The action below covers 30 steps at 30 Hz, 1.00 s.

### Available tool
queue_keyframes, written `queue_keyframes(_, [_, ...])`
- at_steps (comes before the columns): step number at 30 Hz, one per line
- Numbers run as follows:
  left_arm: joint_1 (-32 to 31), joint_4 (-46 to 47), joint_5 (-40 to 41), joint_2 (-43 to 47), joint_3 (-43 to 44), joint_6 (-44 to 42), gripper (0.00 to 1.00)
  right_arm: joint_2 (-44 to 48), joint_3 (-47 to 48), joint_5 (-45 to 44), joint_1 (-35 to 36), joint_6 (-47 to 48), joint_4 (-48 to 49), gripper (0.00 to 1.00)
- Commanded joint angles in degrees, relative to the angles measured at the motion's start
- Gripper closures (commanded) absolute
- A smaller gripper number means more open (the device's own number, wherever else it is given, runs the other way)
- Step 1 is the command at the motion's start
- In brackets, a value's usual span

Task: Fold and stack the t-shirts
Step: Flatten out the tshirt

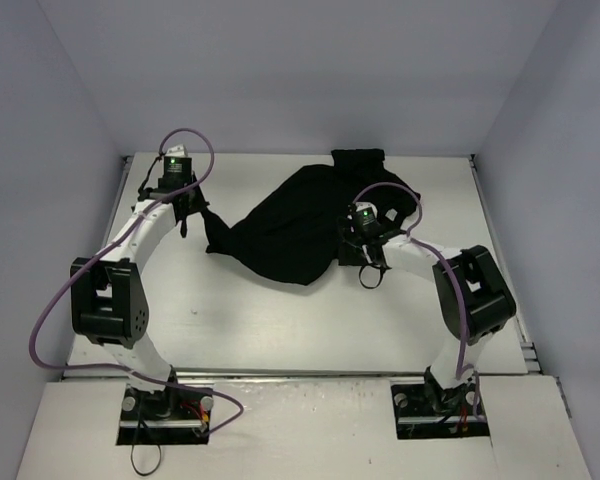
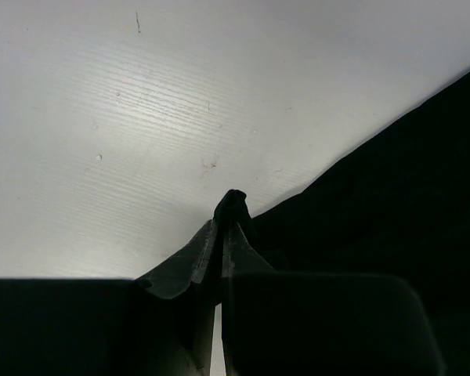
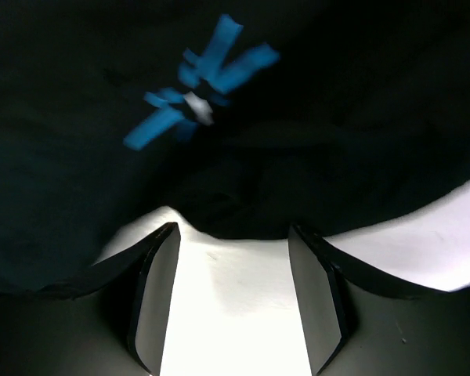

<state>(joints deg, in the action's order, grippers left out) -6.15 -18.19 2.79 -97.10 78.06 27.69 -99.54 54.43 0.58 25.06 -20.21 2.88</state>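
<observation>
T-shirt sits bunched in the upper centre of the table in the top view: not flat, no fold in. Left gripper is pressed together, pinching a corner of black fabric at the shirt's left end. Right gripper is spread and empty, with bare table between its fingers at the shirt's edge and the blue starburst print just past it. Reads as the spread-out step, pre-fold. Next: right advances onto the hem and closes on it, then both pull apart to flatten.

Left pincer pinching black t-shirt edge, white table
</observation>
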Motion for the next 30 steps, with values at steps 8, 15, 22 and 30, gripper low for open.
queue_keyframes(8, [2.54, -1.95, 1.58, 5.45, 3.76, -1.05, 1.0, 11.34, 1.49, -13.41, 0.41, 2.69, -6.28, 1.0])
queue_keyframes(15, [3.16, -3.39, 3.24, 5.83, 5.22, -3.37, 1.0, 18.39, 20.87, -14.98, -4.79, 15.29, -23.61, 1.0])
queue_keyframes(22, [2.25, -1.57, 1.11, 1.98, 1.02, -0.63, 1.0, 2.06, 28.37, -7.93, -18.81, 13.07, -25.13, 0.74])
queue_keyframes(30, [0.16, -0.69, -1.04, -1.02, 0.7, 0.73, 1.0, 3.18, 29.08, -4.94, -12.76, 9.47, -25.01, 0.52])
